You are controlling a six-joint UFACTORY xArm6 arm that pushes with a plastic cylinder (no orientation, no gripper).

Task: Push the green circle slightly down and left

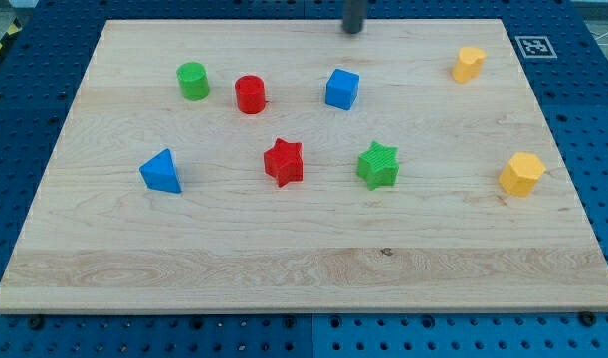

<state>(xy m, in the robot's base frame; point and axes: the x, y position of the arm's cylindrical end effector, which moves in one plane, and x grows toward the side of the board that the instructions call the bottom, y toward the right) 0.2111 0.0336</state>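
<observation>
Eight blocks sit on the wooden board (104, 268), and none of them is being touched right now. My tip (353, 30) hangs at the view's top edge, above the blue cube (341, 89) and well apart from everything else; it is a bare rod, so nothing opens or closes on it and it has hold of nothing. The green circle (192, 81) stands in the upper left, just beside the red circle (250, 94) to its right, and a long way from the tip. By my reading the push has not started: the whole job is still ahead. To send it down and left, the tip would need to get to the circle's upper right side, a tight spot with the red circle so close. Below lie the blue triangle (161, 171), red star (284, 162) and green star (377, 165); two yellow blocks (468, 64) (521, 174) wait far right.
</observation>
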